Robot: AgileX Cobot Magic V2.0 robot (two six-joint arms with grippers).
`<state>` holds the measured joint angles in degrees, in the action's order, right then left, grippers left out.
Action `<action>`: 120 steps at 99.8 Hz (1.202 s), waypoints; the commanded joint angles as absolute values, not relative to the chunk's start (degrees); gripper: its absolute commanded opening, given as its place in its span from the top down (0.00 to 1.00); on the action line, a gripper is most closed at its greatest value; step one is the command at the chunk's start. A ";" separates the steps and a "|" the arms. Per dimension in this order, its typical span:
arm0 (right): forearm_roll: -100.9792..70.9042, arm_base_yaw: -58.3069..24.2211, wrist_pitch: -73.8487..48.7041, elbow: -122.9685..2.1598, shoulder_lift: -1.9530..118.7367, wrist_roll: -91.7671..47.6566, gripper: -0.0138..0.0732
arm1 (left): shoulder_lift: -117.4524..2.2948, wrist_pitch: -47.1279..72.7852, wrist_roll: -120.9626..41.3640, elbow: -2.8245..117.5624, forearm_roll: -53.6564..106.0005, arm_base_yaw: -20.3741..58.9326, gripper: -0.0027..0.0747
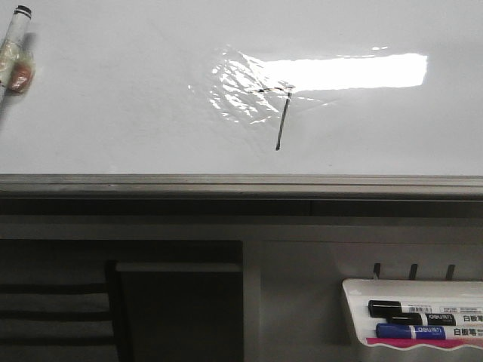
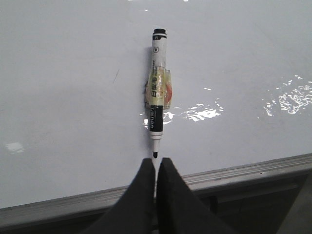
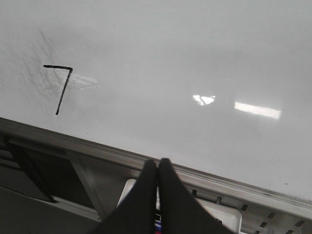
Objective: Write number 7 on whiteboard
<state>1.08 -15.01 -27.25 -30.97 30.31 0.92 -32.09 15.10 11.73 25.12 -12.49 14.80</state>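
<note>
The whiteboard lies flat, glossy white, with a grey frame edge at its near side. A black number 7 is drawn near its middle, beside a bright light reflection; it also shows in the right wrist view. A taped black-and-white marker lies uncapped on the board at the far left, its tip pointing at my left gripper. That gripper is shut and empty, just short of the tip, over the board's edge. My right gripper is shut and empty above the frame edge.
A small white marker tray hangs below the board's edge at the right, holding black and blue markers; it shows under my right gripper. Dark shelving sits below the frame at the left.
</note>
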 commanded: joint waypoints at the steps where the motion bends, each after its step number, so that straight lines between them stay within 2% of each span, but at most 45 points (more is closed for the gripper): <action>1: 1.84 -14.50 -22.60 -32.52 30.86 1.01 0.92 | -32.05 10.89 12.35 26.67 -12.12 14.65 0.99; 19: 1.84 -14.50 -22.70 -32.52 30.86 1.01 0.92 | -25.68 10.16 12.35 23.66 -12.09 12.24 0.99; 43: 1.84 -14.50 -22.70 -32.52 30.86 1.01 0.92 | -11.33 7.51 12.35 11.30 -4.00 4.42 0.99; 70: 1.84 -14.50 -22.70 -32.52 30.86 1.01 0.92 | 2.30 5.54 12.35 2.05 -2.49 3.38 0.99; 85: 1.84 -14.50 -22.93 -32.52 30.86 1.01 0.92 | 1.95 -0.44 12.35 -2.12 -2.49 3.38 0.99; 113: 1.84 -14.50 -22.93 -32.52 30.86 1.01 0.92 | 1.83 0.33 12.22 -1.95 -3.17 3.38 0.99; 120: 1.84 -14.50 -22.93 -32.52 30.86 1.01 0.92 | 1.83 0.00 7.13 -1.95 0.00 3.38 0.99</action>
<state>1.28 -14.98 -27.25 -30.88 30.31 1.03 0.23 5.21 10.70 0.00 -2.55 3.54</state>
